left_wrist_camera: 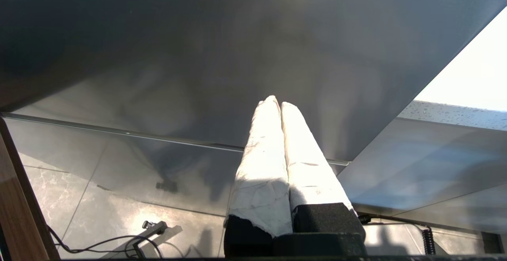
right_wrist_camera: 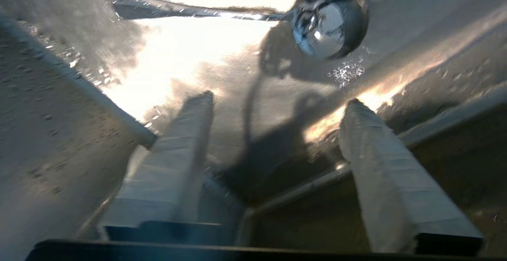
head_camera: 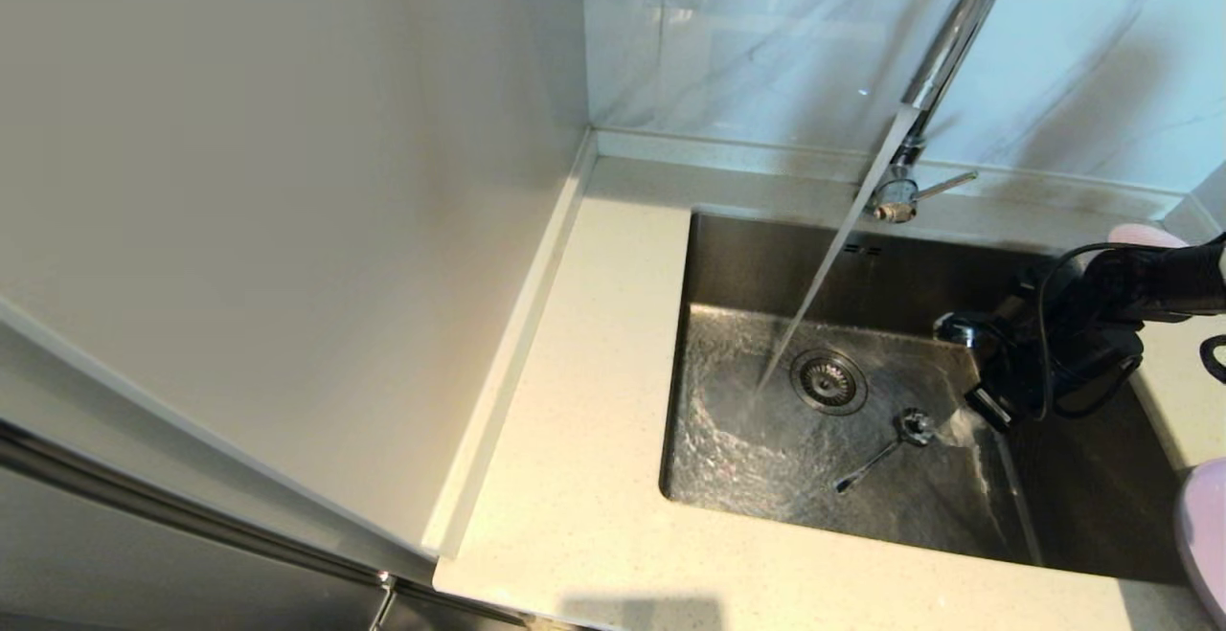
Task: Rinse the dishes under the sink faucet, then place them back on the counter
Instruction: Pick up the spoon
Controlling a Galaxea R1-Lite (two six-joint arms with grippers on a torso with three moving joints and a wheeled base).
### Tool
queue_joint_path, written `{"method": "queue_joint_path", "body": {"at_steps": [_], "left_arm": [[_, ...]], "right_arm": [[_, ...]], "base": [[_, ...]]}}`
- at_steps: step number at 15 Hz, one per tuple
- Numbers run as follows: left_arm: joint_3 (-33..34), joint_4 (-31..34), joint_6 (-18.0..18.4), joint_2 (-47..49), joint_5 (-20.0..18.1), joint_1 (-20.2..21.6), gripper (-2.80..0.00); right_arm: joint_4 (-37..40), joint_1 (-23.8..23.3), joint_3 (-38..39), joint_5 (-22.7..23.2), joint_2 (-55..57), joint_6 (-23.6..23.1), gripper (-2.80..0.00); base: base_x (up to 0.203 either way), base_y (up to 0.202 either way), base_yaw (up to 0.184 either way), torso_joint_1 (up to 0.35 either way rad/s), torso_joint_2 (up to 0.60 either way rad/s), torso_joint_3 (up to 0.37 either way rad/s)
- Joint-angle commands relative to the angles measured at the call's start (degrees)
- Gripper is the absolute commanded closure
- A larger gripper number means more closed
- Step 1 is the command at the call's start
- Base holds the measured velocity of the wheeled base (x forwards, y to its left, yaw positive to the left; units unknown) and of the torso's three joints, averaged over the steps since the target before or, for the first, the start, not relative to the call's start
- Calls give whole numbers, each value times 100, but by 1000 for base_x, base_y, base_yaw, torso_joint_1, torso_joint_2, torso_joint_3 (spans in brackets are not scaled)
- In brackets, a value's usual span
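Water runs from the chrome faucet (head_camera: 943, 47) into the steel sink (head_camera: 1082, 507). The silver spoon (head_camera: 886, 449) lies on the wet sink floor beside the drain strainer (head_camera: 828, 380). My right gripper (head_camera: 969, 390) hangs low inside the sink just right of the spoon's bowl, open and empty. In the right wrist view the spoon (right_wrist_camera: 324, 21) lies a little beyond the open gripper (right_wrist_camera: 277, 104). The pink bowl (head_camera: 1145, 234) shows partly behind the right arm on the counter. The lilac plate (head_camera: 1207, 535) shows at the right edge. My left gripper (left_wrist_camera: 277, 102) is shut and empty, parked in front of the tall panel.
The faucet lever (head_camera: 943, 184) points right at the tap's base, with the overflow slots (head_camera: 862, 250) below it. The cream counter (head_camera: 594, 401) runs along the sink's left and front. A tall pale panel (head_camera: 287, 229) stands on the left, and a marble wall (head_camera: 747, 37) behind.
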Motion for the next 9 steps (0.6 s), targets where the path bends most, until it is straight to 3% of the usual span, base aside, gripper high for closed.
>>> {"method": "queue_joint_path", "body": {"at_steps": [1,9], "left_arm": [[0,0,0,0,3,0,0],[0,0,0,0,-5,0,0]], "right_arm": [[-32,-7,-6,17,153,-59,-280],[-402,2,-612,9,787,42,-280]], "base": [[0,0,0,0,0,0],[0,0,0,0,0,0]]}}
